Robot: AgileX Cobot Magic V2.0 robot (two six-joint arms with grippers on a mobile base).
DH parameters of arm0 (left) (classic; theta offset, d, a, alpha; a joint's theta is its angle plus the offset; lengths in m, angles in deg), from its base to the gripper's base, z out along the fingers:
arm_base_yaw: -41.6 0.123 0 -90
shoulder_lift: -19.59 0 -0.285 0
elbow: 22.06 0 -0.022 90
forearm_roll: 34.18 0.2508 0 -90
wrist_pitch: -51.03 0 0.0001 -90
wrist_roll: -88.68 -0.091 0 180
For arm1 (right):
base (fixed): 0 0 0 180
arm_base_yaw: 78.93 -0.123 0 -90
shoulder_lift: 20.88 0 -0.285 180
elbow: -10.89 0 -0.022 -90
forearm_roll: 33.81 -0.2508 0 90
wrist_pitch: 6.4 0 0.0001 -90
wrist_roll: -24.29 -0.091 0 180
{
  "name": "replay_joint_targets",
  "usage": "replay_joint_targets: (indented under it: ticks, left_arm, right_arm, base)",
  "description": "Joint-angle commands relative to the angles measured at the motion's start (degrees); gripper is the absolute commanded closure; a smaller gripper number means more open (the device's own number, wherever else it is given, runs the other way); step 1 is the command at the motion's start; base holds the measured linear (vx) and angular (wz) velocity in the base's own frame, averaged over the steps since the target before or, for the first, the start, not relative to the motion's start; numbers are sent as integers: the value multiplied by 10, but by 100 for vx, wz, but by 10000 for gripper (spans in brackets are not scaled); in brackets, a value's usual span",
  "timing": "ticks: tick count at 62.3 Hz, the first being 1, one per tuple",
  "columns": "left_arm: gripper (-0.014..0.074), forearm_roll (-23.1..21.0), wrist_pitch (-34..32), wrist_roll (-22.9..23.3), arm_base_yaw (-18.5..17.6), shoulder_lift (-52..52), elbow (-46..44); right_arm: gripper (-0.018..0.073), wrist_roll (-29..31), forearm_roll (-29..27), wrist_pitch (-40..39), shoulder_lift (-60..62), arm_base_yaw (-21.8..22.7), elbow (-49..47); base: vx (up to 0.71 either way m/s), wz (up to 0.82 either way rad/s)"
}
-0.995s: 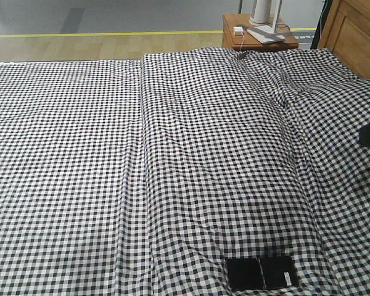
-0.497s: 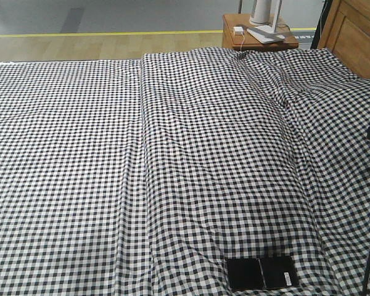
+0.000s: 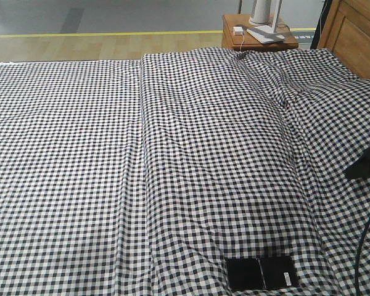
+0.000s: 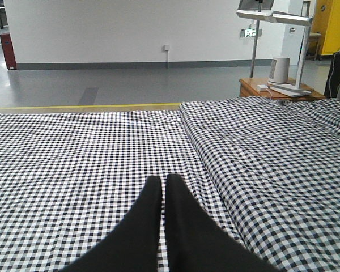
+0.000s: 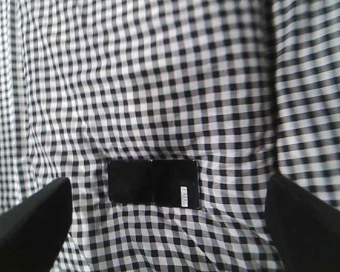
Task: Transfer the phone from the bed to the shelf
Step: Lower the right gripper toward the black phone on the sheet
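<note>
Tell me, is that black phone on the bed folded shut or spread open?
Spread open: the phone lies flat on the bed, both halves side by side, crease between.

You had bright, even indoor light in all three views, with no hard shadows on the bed (image 3: pixel 80 154); only soft shading lay in the sheet's folds. The grey floor (image 4: pixel 102 85) carried a pale sheen. Your right wrist view was soft and slightly blurred, and the right gripper's fingers (image 5: pixel 28 221) were dark and out of focus. The phone (image 5: pixel 153 182) showed faint glare.
</note>
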Motion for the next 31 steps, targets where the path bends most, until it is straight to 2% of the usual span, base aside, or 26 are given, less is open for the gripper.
replay_joint_targets:
  ticks: [1,15,31]
  left_arm:
    - [595,-5,-41,3,-2,-8,-12]
    - [595,-5,-41,3,-2,-8,-12]
    - [595,-5,-41,3,-2,-8,-12]
  right_arm:
    - [-77,41,-33,8,-21,4,-20]
    - [-71,87,-39,15,-134,4,-20]
    - [-60,191,-122,55,-243,1,-20]
  base:
    - [0,0]
    - [0,0]
    - [0,0]
